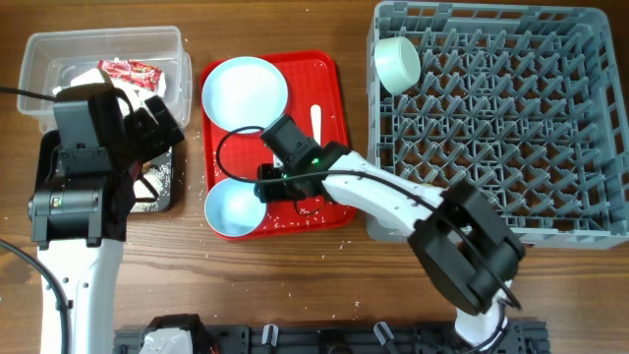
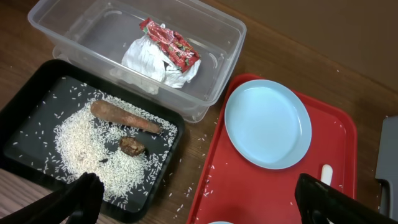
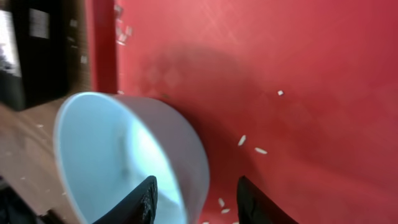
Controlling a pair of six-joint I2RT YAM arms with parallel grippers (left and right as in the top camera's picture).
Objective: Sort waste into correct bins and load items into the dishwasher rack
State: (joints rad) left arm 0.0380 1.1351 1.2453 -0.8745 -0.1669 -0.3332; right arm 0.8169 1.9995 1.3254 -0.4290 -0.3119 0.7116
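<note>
The pale blue bowl (image 1: 232, 208) sits in a corner of the flat red tray (image 1: 334, 138). It looks light, rigid and slick, so its rim wall is the place to pinch. The right tool (image 3: 196, 200) reaches low, fingers spread astride that wall, not yet clamped. The left tool (image 2: 205, 196) hangs wide and empty above the black tray (image 2: 31, 118).

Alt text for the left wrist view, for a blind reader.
A black tray holds loose rice, a brown stick and a small brown lump; behind it, a clear tub holds a white napkin and red wrapper. At right, a blue plate lies on a red tray.
</note>
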